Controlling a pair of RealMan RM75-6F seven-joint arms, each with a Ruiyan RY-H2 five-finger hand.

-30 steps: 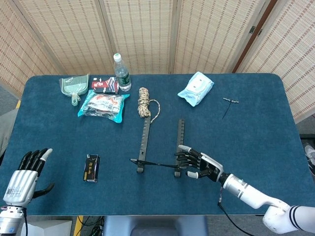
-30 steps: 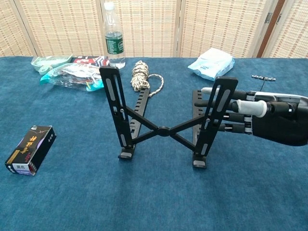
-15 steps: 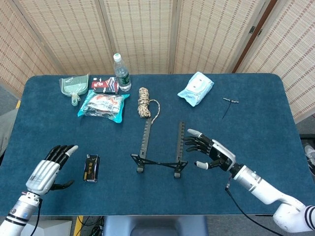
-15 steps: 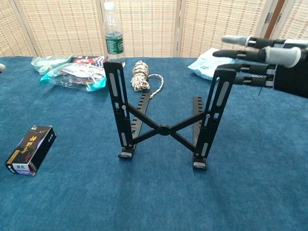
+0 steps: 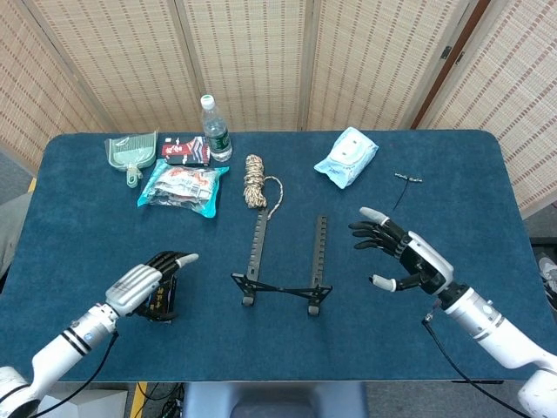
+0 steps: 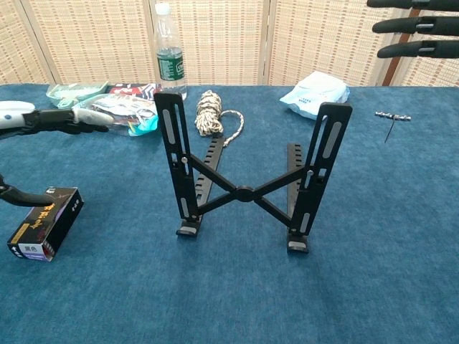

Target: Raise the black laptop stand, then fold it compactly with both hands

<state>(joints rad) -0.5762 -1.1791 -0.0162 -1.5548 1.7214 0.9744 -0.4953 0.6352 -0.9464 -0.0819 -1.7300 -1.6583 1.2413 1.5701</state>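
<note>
The black laptop stand (image 5: 283, 262) (image 6: 247, 179) stands raised at the table's middle, its two slotted arms upright and joined by a crossed brace. My right hand (image 5: 403, 256) hovers to the right of it, fingers spread, holding nothing; only its fingertips (image 6: 416, 27) show at the top right of the chest view. My left hand (image 5: 150, 280) is left of the stand, above the small black box (image 5: 164, 297) (image 6: 43, 223), fingers extended toward the stand and empty. Neither hand touches the stand.
Along the far side lie a water bottle (image 5: 214, 129), a green dustpan (image 5: 131, 152), a snack bag (image 5: 181, 185), a coiled rope (image 5: 256, 181), a white wipes pack (image 5: 346, 157) and a small metal tool (image 5: 404, 183). The table's blue cloth (image 5: 470, 192) is bare at right.
My right hand let go of the stand's right arm and rose away to the right. My left hand moved in from the front left corner toward the stand, over the box. The stand now stands upright.
</note>
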